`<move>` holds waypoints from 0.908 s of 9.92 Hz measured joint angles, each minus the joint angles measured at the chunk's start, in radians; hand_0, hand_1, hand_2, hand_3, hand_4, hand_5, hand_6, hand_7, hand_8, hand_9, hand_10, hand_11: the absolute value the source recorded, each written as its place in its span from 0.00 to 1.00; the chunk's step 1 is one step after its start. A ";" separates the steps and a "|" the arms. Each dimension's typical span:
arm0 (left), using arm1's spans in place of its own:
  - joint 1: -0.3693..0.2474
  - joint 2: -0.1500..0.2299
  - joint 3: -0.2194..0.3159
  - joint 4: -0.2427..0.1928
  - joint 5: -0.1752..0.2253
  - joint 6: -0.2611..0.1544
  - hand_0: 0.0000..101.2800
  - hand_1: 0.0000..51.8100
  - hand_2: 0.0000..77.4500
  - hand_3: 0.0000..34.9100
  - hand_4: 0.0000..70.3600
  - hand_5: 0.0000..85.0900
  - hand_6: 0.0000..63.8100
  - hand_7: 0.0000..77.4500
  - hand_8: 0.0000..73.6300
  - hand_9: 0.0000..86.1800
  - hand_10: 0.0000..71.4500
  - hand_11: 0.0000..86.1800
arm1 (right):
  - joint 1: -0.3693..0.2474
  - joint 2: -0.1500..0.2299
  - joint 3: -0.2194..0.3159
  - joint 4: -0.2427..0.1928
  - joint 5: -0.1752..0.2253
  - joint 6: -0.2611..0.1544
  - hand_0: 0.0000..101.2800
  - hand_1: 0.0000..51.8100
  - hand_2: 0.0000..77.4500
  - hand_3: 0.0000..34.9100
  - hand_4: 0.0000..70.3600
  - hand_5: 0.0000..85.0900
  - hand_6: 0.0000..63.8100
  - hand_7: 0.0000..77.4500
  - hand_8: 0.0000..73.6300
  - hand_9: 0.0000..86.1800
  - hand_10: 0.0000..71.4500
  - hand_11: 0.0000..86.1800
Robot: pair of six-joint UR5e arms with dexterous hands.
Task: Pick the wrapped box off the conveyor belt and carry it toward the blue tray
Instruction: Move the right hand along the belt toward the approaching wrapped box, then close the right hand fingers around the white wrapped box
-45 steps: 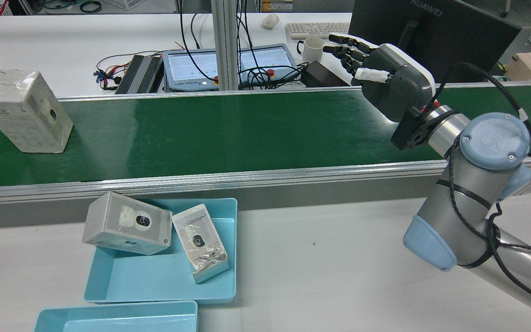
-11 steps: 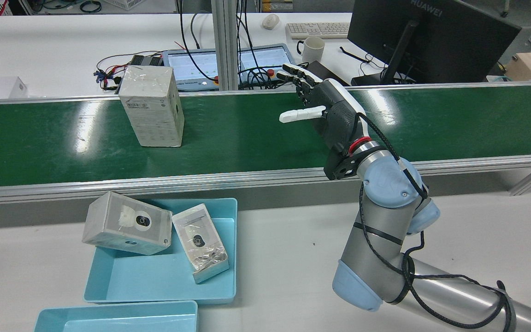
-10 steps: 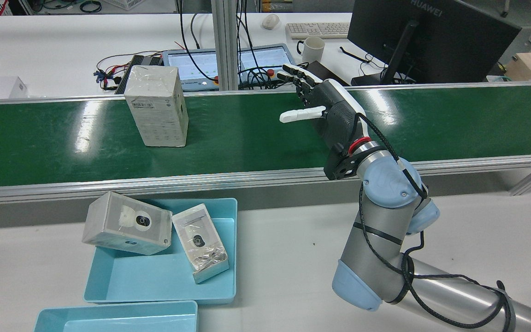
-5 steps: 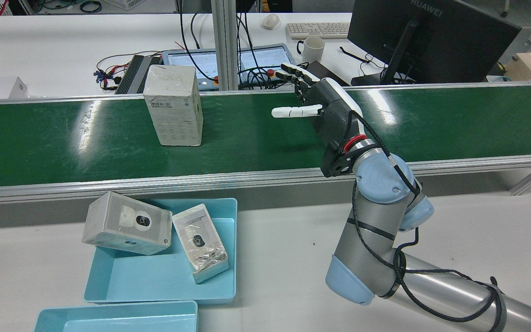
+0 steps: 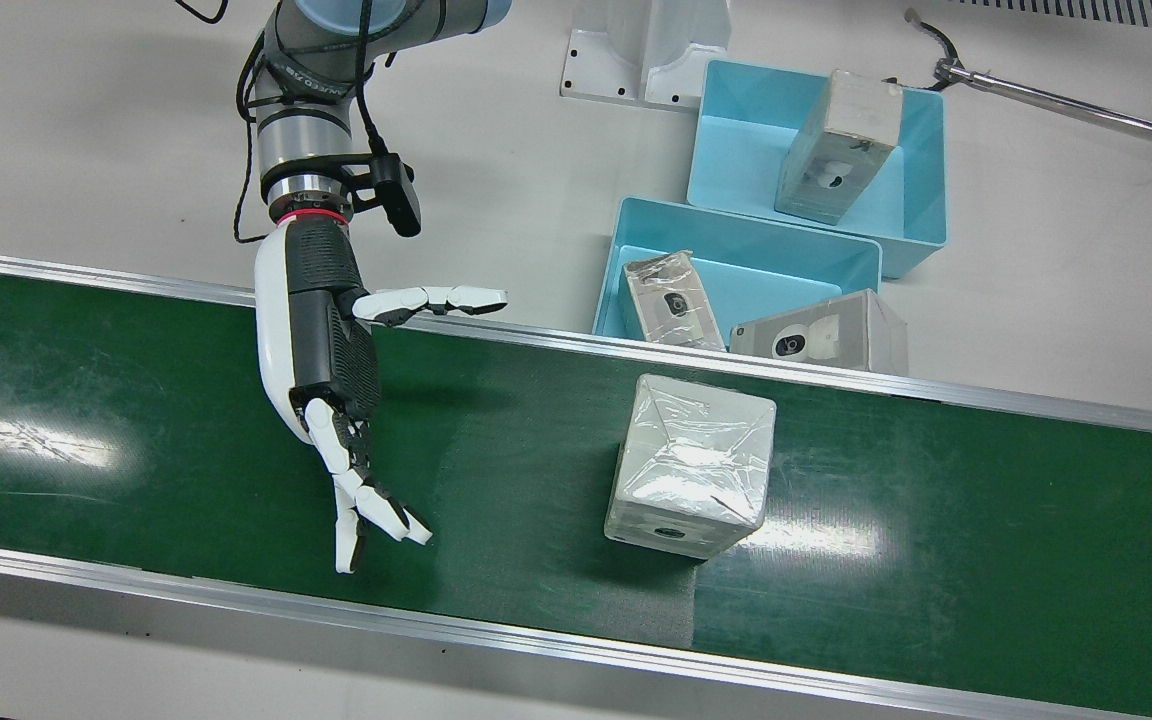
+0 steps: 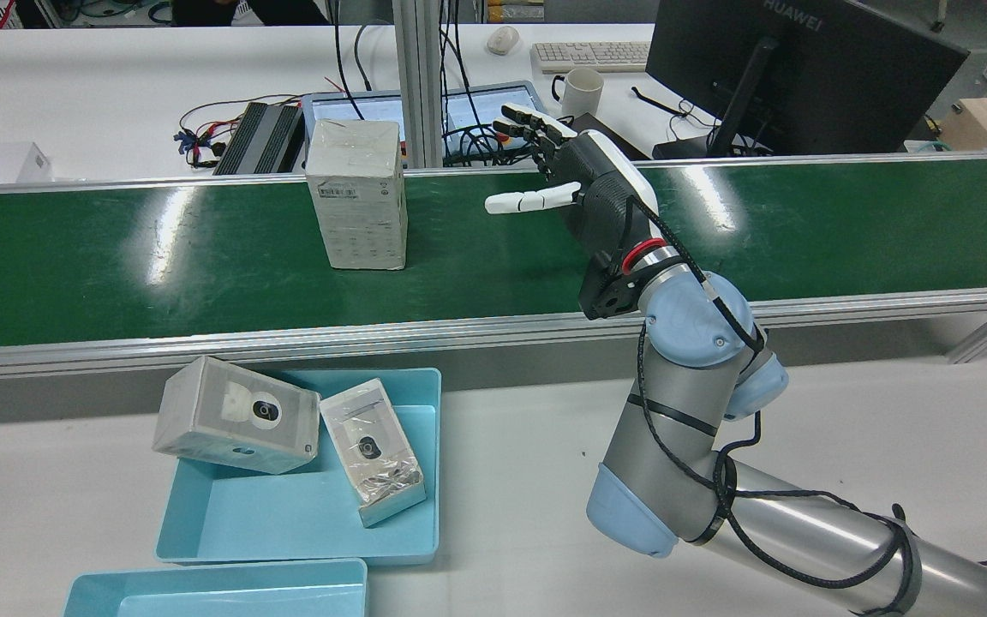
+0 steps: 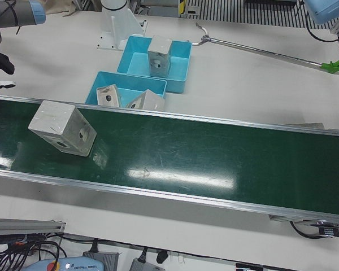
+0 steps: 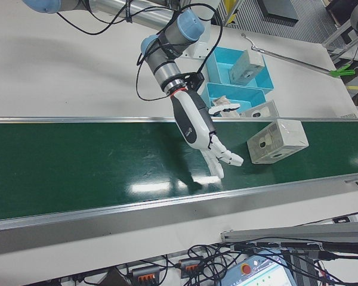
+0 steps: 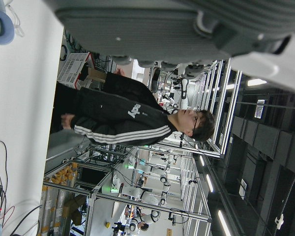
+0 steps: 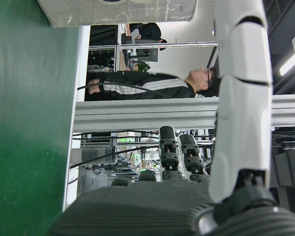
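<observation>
Right robot hand (image 5: 321,345) spread wide over the green belt (image 5: 136,430), holding nothing; wrapped box (image 5: 691,465) upright on the belt, well apart from it.

In the rear view the box (image 6: 355,194) stands centre-left of the frame with a printed label near its top, too small to read; the robot hand (image 6: 575,184) sits right of centre, palm toward the box. The blue tray (image 6: 305,510) at lower left, on the white bench (image 6: 511,463), holds two more wrapped boxes. A black monitor (image 6: 802,68) at upper right reads "HUAWEI". The left robot hand (image 9: 196,29) shows only in its own camera; it is open.
</observation>
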 joint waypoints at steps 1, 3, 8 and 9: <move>0.000 0.000 0.000 0.000 0.000 0.000 0.00 0.00 0.01 0.00 0.00 0.01 0.01 0.01 0.01 0.01 0.01 0.01 | 0.000 0.000 -0.010 0.010 -0.001 -0.003 0.48 0.26 0.14 0.00 0.15 0.16 0.09 0.23 0.00 0.03 0.00 0.01; 0.000 0.000 0.000 0.000 0.000 0.000 0.00 0.00 0.01 0.00 0.00 0.01 0.01 0.01 0.01 0.01 0.01 0.01 | 0.000 0.006 -0.036 0.022 -0.002 -0.007 0.48 0.27 0.11 0.00 0.13 0.16 0.09 0.23 0.00 0.02 0.00 0.01; 0.000 0.000 0.000 0.000 0.000 0.000 0.00 0.00 0.01 0.00 0.00 0.01 0.01 0.01 0.01 0.01 0.01 0.01 | -0.003 0.073 -0.113 0.027 -0.001 -0.012 0.48 0.27 0.11 0.00 0.13 0.16 0.09 0.23 0.00 0.03 0.00 0.01; 0.000 0.000 0.000 0.000 0.000 0.000 0.00 0.00 0.01 0.00 0.00 0.01 0.01 0.01 0.01 0.01 0.01 0.01 | -0.005 0.083 -0.128 0.030 -0.001 -0.014 0.48 0.31 0.11 0.00 0.13 0.16 0.09 0.23 0.01 0.02 0.00 0.01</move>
